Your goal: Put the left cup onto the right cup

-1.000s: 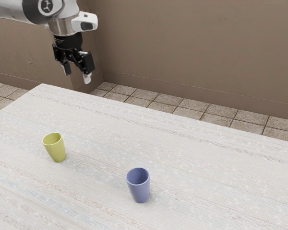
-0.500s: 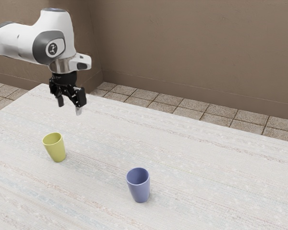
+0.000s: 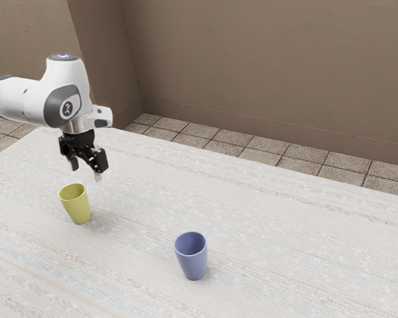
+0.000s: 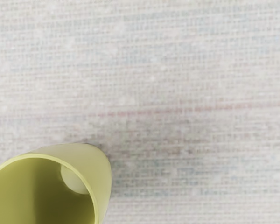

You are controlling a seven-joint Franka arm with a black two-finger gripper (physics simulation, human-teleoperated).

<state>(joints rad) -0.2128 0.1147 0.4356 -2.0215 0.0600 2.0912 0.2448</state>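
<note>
Dropped close to the desk (image 3: 285,218) with gripper (image 3: 86,167) open, empty. Hovering just above upright yellow-green cup (image 3: 75,203), slightly toward the exterior view's right of its rim.

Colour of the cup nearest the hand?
Yellow-green; the cup shows best in the wrist view.

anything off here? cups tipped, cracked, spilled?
Nothing stands out. The yellow cup and the blue cup both stand upright and apart on the table, with no spill or damage visible. The gripper hangs open just above the yellow cup, not touching it.
</note>
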